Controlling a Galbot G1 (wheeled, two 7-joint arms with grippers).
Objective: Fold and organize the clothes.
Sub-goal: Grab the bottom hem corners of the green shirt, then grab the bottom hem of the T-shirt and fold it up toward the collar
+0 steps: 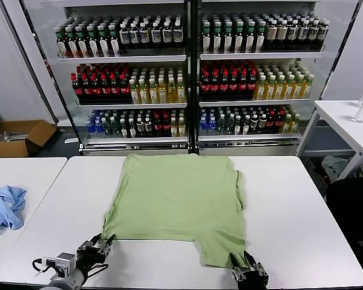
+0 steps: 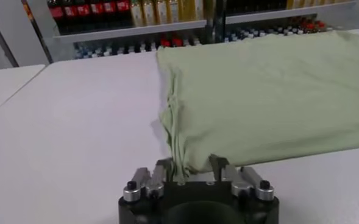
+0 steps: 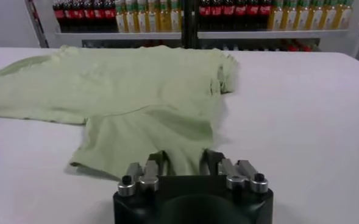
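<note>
Grippers first. Left gripper (image 2: 188,172) at the near left of the counter (image 1: 302,235), closing on the near left corner of the green shirt (image 1: 178,196), with cloth bunched between the fingers (image 2: 159,172). Right gripper (image 1: 249,270) at the near edge, a bit right of the middle, closing on the tip of the cloth flap (image 3: 149,137) that hangs toward the near side. Both still about half open, with only thin cloth between.

Shirt spread flat in the middle of the counter, far edge near the drink shelves (image 1: 187,78). Probably soft, light and floppy, so likely to sag and wrinkle when lifted. Not breakable. Maybe a little slippery, so a thin pinch could slide off. Best held at corners and edges, both sides lifted together to keep the fold even.

Small blue garment (image 1: 3,206) on the other counter at the far left, well apart.
</note>
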